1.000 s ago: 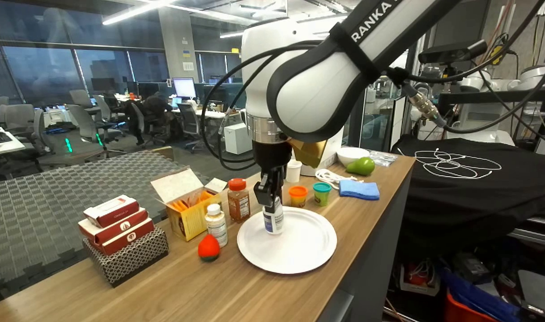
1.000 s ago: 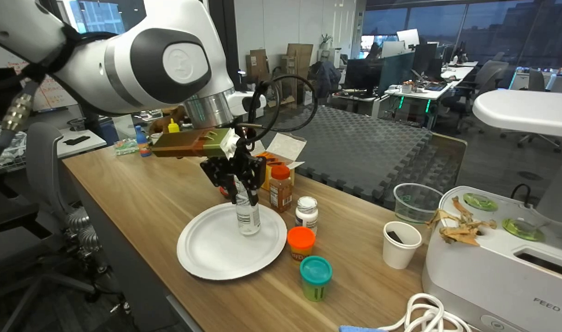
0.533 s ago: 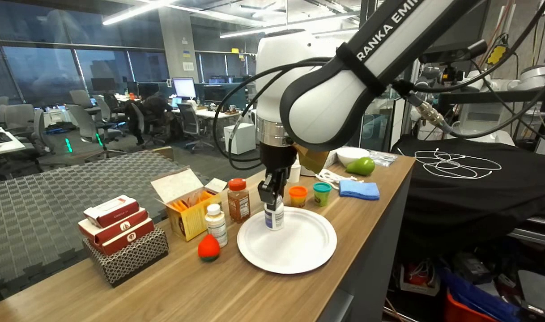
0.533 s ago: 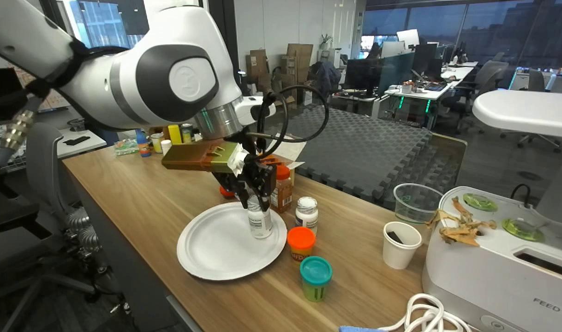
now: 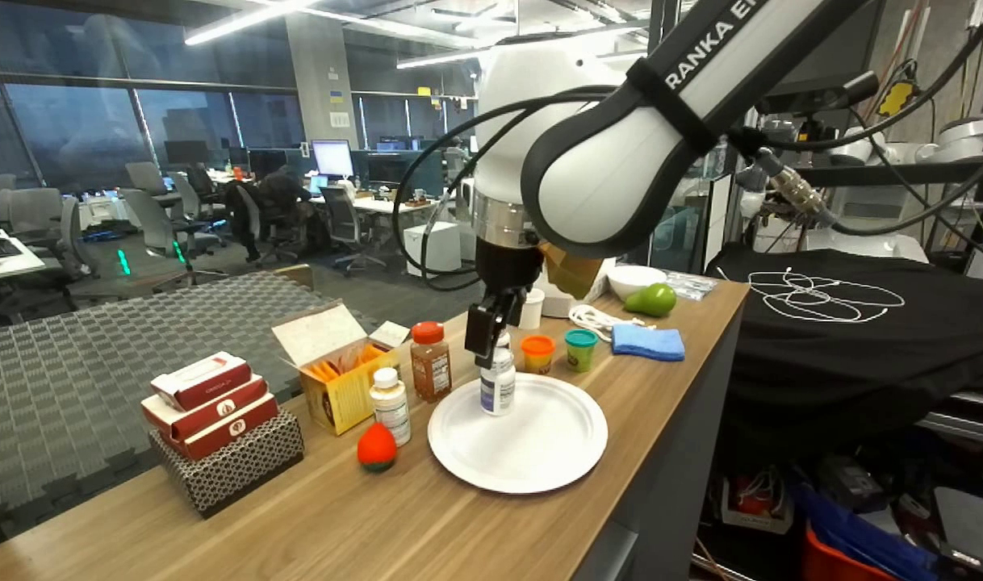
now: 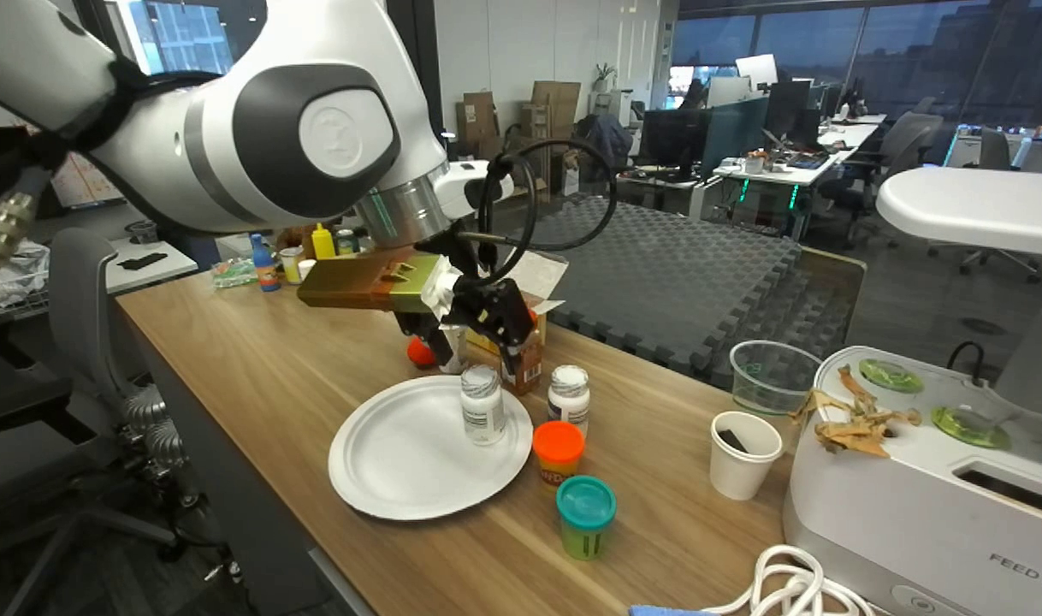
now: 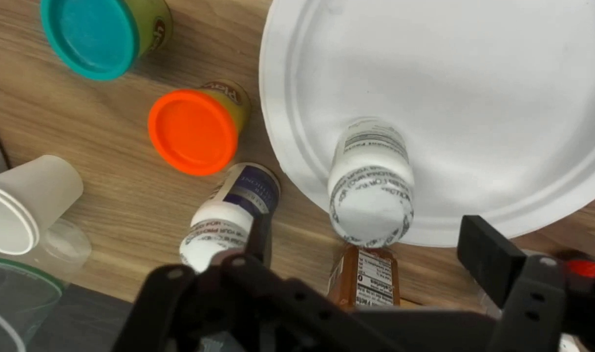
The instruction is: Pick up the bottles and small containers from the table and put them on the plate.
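- The pincer has risen and spread wide since the earlier frame; empty, likely clearing the white bottle.
- Left: red-capped jar on the desk, presumably awaiting its turn.
- Centre: white bottle upright on the plate, near its rim, likely leaving room.
- Right: orange-lidded tub, likewise waiting.

Surface: edges as in an exterior view
Plate: near the right edge
Small bottle: upright on the plate, toward its far-left rim
Second bottle: off the plate, just behind it
Left tub, right tub: side by side behind the plate
Jar: between plate and open carton
Tall bottle: right of the carton
Box stack: left edge, before the carton
Cloth: right edge, right of the tubs
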